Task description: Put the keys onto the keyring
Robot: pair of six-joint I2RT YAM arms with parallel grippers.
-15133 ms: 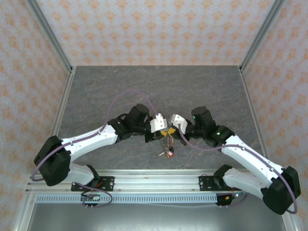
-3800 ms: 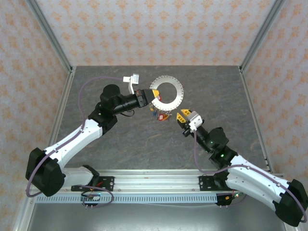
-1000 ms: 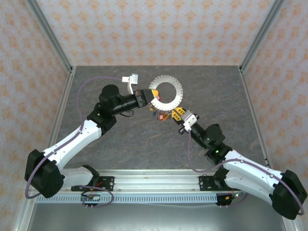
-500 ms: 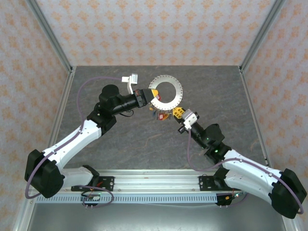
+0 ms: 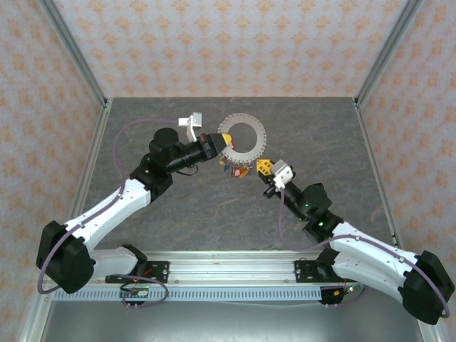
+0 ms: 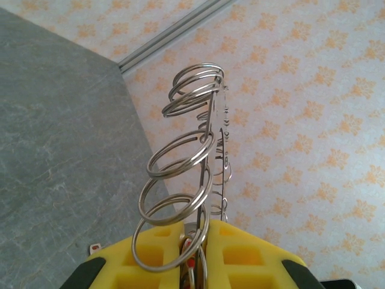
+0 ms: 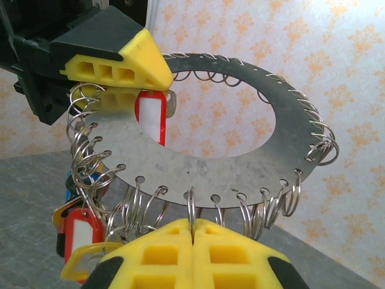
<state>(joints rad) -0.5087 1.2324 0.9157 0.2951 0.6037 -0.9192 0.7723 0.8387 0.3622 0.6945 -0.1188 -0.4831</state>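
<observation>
From above, we see the left claw (image 5: pixel 217 141) clamped on the left rim of the keyring (image 5: pixel 260 142), a flat grey toothed disc held mid-scene. The keys (image 5: pixel 231 168) beneath it blur together. At the left wrist, the disc is edge-on, bristling with wire loops (image 6: pixel 180 158). At the right wrist, the right claw (image 7: pixel 192 233) is pressed together at the near rim.

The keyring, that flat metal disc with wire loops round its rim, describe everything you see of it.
The flat grey metal keyring is a wide-holed disc, its rim drilled and hung with small wire loops. It is held in the air, tilted. The left gripper clamps one edge; the right gripper pinches a loop opposite. Red-, blue- and yellow-tagged keys hang near the left grip.
</observation>
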